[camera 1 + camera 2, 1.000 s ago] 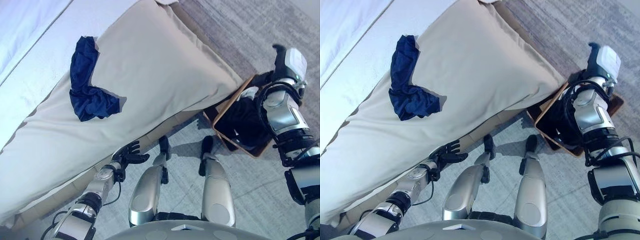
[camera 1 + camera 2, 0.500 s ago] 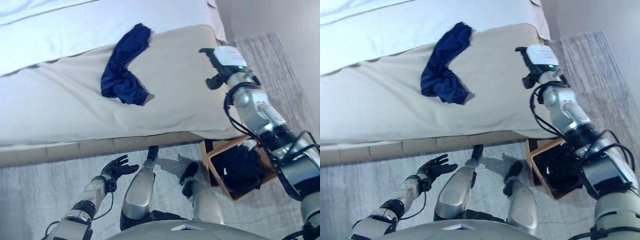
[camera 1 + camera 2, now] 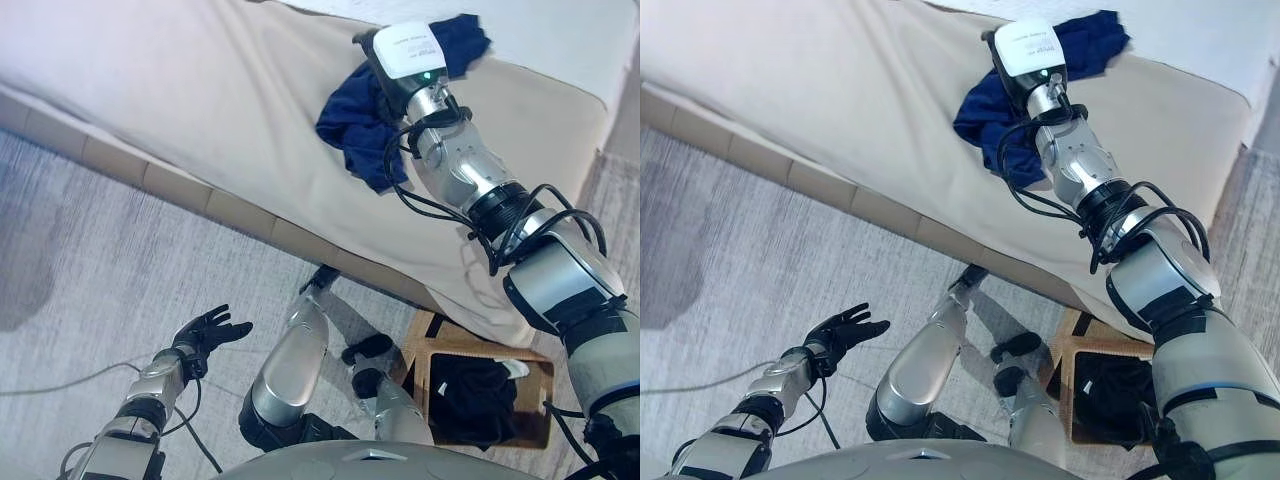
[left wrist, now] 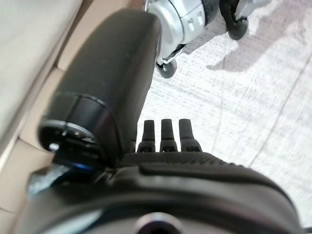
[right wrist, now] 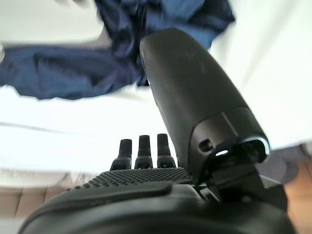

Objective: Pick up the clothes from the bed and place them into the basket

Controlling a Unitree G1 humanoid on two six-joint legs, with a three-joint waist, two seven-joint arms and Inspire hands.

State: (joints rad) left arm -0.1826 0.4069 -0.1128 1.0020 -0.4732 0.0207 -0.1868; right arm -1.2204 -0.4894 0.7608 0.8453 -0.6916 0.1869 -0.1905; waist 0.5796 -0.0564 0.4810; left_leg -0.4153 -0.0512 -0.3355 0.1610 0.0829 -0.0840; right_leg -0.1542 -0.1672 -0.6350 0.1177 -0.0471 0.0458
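A navy blue garment [image 3: 352,122] lies crumpled on the bed's beige cover [image 3: 220,90], with one end reaching toward the white sheet [image 3: 560,40]. My right hand [image 3: 371,50] is stretched out over the garment. In the right wrist view its fingers [image 5: 141,148] are straight and hold nothing, with the navy cloth [image 5: 63,73] just beyond them. A wooden basket [image 3: 470,348] with dark clothes [image 3: 470,392] inside stands on the floor by the bed's corner. My left hand [image 3: 206,330] hangs low over the carpet, its fingers [image 4: 163,134] spread and empty.
The bed's padded base [image 3: 190,190] runs diagonally across the view, with grey carpet [image 3: 110,270] in front of it. The basket sits close to the bed's overhanging cover, at my right.
The camera has swung, so the whole scene has shifted. My right arm has reached from near the bed's corner out over the navy garment. The left hand stays low and open.
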